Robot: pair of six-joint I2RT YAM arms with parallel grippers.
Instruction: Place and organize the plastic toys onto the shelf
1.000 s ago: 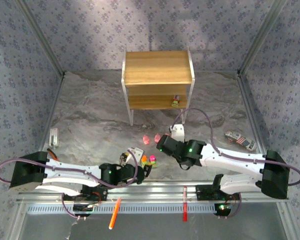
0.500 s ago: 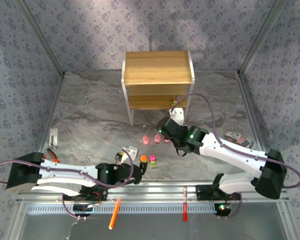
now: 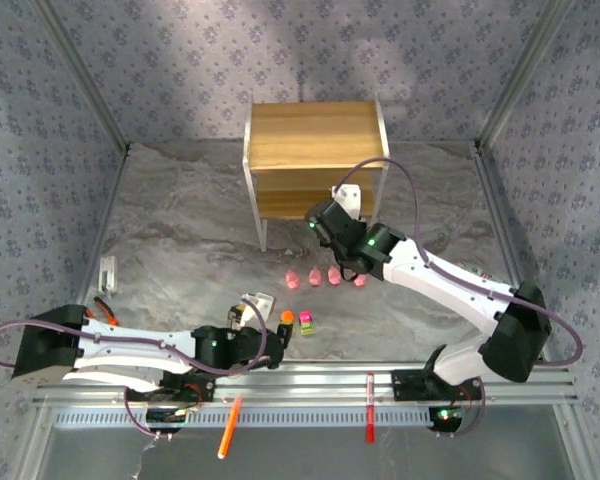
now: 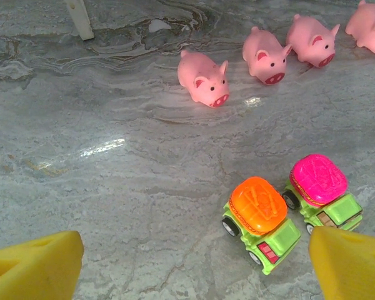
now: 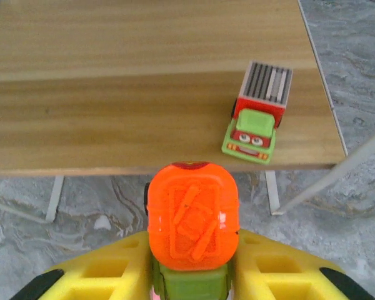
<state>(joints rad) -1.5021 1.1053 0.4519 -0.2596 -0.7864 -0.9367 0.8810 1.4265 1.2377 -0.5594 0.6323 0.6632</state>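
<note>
Here the right fingers [image 5: 106, 272] clamp an orange-topped truck [image 5: 192, 219] just before the shelf [image 5: 112, 112], where a grey-topped truck [image 5: 257, 112] sits. The left fingers [image 4: 31, 262] gape wide, holding nothing, above the bench [image 4: 112, 175] near two trucks [image 4: 261, 219] and four pigs [image 4: 203, 76].

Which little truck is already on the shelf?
Find the wooden shelf at the back of the table. On its lower board, near the right front corner, stands a small truck with a green smiling front. Its back is grey with stripes, unlike the orange-topped truck held in the right arm's fingers just before it.
</note>
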